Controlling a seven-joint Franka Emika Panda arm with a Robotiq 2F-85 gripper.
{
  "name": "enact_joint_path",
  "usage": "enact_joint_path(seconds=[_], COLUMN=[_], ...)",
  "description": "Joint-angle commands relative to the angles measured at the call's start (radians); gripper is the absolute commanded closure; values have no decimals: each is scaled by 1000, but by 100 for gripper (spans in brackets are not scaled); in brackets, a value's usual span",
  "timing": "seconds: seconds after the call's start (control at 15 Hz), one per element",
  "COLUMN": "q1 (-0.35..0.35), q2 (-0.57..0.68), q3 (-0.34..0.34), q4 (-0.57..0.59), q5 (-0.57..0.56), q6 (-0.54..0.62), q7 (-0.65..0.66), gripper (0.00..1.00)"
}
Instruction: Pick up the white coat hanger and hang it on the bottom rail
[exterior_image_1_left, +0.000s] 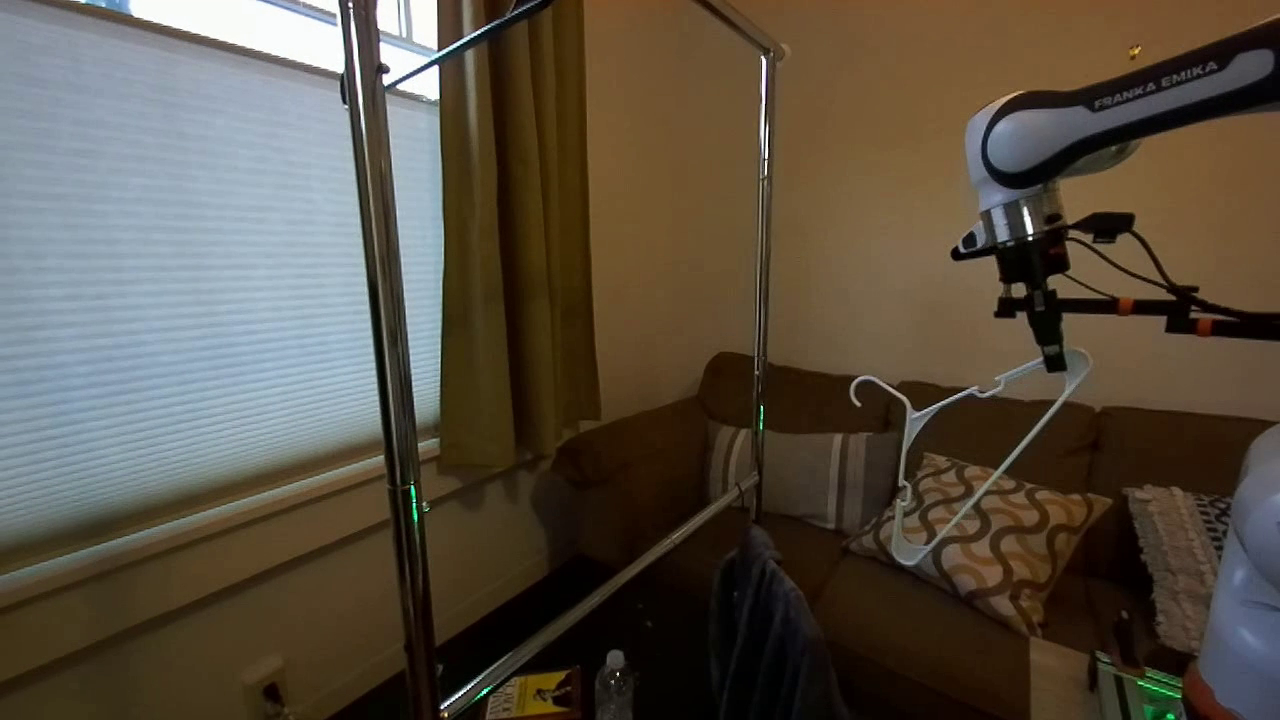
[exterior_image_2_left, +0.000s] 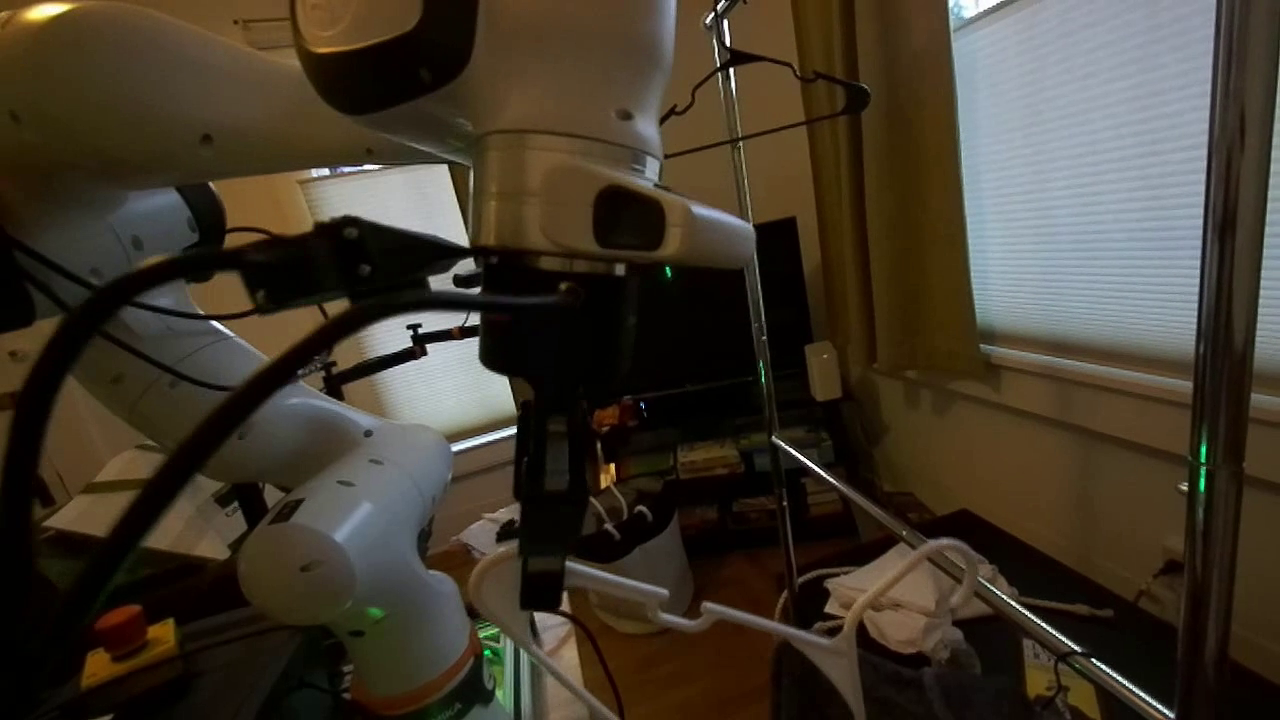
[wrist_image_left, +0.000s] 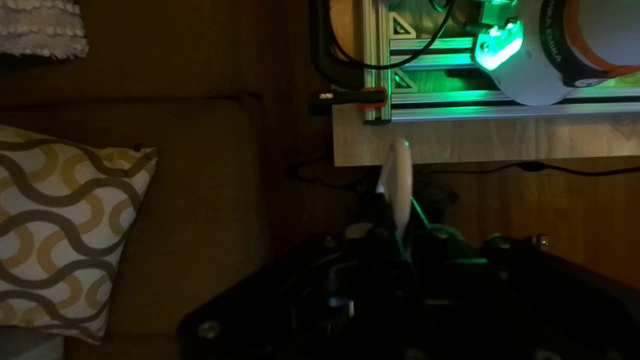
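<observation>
White coat hanger (exterior_image_2_left: 840, 655), pinched by the end effector (exterior_image_2_left: 543, 585), is cropped below in an exterior view, mostly hidden in the wrist view.

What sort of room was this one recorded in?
Most likely a living room in a home: an exterior view shows a brown sofa, a wavy-patterned pillow on it, and a long olive curtain.
</observation>
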Motion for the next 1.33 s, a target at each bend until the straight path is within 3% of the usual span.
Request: enact_joint_path(seconds=[0.0, 0.2, 0.47, 0.53, 0.6, 0.73, 1.27], q1=[85, 132, 103, 103, 99, 96, 73], q2=[94, 232, 422, 344, 381, 395, 571], q3=[59, 82, 109, 128, 132, 139, 150], q4=[10, 17, 44, 9, 13, 20, 36], q5=[26, 64, 61, 51, 50, 49, 109], q6=[29, 94, 188, 176, 186, 186, 563], q7=[38, 83, 182, 148, 154, 154, 275], gripper=[98, 98, 98, 98, 92, 98, 98])
